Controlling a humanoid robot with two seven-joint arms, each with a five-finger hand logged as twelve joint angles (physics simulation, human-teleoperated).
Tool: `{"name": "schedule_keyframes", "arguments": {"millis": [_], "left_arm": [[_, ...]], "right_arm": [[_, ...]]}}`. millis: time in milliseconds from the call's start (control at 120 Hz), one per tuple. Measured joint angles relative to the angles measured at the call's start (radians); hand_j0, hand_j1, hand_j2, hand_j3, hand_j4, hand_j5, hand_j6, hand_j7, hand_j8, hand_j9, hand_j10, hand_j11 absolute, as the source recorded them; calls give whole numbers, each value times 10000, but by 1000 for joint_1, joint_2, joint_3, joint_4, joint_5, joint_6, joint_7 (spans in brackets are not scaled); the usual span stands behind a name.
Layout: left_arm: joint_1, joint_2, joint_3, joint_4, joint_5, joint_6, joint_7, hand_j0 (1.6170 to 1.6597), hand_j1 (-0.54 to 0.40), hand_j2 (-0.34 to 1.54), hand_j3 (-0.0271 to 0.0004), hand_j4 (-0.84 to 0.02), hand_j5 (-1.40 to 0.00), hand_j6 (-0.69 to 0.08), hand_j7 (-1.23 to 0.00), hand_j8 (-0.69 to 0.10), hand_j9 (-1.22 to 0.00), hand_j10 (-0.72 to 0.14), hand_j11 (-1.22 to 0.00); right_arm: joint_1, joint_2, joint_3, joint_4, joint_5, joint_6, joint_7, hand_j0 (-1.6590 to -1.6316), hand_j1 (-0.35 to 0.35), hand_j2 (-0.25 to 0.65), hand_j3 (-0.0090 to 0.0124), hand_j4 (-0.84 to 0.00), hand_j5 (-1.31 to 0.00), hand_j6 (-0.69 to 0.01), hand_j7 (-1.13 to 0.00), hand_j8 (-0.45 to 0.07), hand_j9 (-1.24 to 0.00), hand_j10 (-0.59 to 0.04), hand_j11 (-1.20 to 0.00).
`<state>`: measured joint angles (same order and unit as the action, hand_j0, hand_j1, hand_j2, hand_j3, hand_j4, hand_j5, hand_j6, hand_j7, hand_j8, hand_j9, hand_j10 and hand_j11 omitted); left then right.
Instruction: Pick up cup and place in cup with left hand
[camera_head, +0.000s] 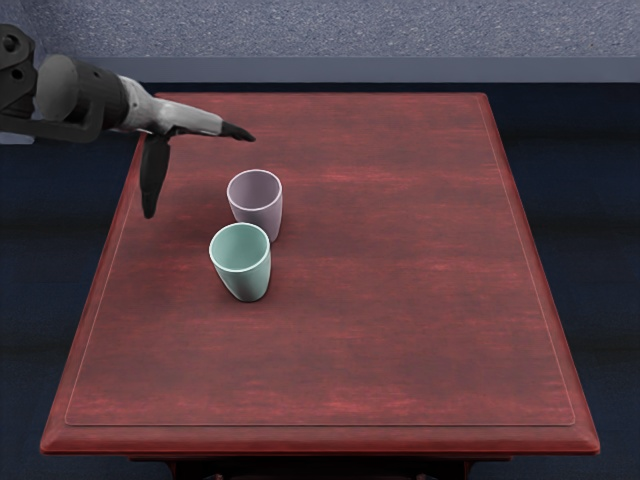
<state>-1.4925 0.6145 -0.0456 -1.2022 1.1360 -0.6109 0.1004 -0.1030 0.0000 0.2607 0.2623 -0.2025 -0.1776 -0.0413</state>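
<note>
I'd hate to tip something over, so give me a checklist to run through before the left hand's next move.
1. Left hand empty, fingers extended: ok.
2. Round, tapered mint-green cup upright on the red wood-grain table: ok.
3. Round, tapered pale-purple cup upright, mouth uncovered: ok.
4. Hand in place around a cup: not ok, it is around neither.
5. Gap between the cups: cannot tell, they overlap in this view.

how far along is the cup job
Nothing looks done: the lilac cup and mint cup both stand on the table, neither inside the other. The open left hand holds nothing. Picking up one cup and placing it in the other remain.
</note>
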Motion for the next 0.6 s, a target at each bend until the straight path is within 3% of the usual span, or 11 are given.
{"name": "schedule_keyframes", "arguments": {"millis": [75,125,183,250,292,392,500,600], "left_arm": [[-1,-4,-7,1,-20,0,-16,16581,3491,4,0,-29,-4,-38,-3,-34,-1,-23,0],[-9,-28,-10,14,-40,0,-2,16581,3492,7,0,-31,-5,-40,-3,-36,-2,-25,0],[-15,-41,-13,39,-112,0,55,16581,3489,1,0,-26,-4,-34,-2,-31,-1,-21,0],[-48,-45,-13,68,-182,0,151,16581,3491,3,0,-27,-4,-36,-2,-33,-1,-22,0],[-72,-67,-11,79,-184,0,196,16581,3490,5,0,-27,-4,-36,-3,-32,-1,-22,0],[-63,-164,-8,96,-79,0,265,16581,3488,2,0,-23,-3,-31,-2,-28,-1,-19,0],[-55,-240,-3,102,-18,0,382,16581,3488,0,0,-19,-3,-26,-2,-24,-1,-16,0],[-51,-246,-1,95,4,0,430,16581,3490,2,0,-18,-3,-26,-2,-24,-1,-15,0]], "right_arm": [[1,0,0,0,0,0,-2,-16581,-3181,-52,0,-258,-334,-258,-334,-257,-334,-257,-334],[2,0,0,0,0,0,-2,-16581,-3181,-52,0,-258,-334,-258,-334,-257,-334,-257,-334],[3,0,0,0,0,-1,-2,-16581,-3182,-52,0,-258,-334,-258,-334,-258,-334,-258,-334],[4,0,0,0,0,-1,-2,-16581,-3182,-52,0,-258,-334,-258,-334,-258,-334,-257,-334],[4,0,0,0,0,-1,-1,-16581,-3181,-52,0,-258,-334,-258,-334,-258,-334,-257,-334],[4,0,-1,0,0,-1,-1,-16581,-3182,-52,0,-258,-334,-258,-334,-258,-334,-257,-334],[3,0,-1,0,0,-2,0,-16581,-3182,-52,0,-258,-335,-258,-334,-258,-334,-258,-334],[3,0,-1,0,0,-2,1,-16581,-3182,-52,0,-258,-334,-258,-334,-258,-334,-258,-334]]}}
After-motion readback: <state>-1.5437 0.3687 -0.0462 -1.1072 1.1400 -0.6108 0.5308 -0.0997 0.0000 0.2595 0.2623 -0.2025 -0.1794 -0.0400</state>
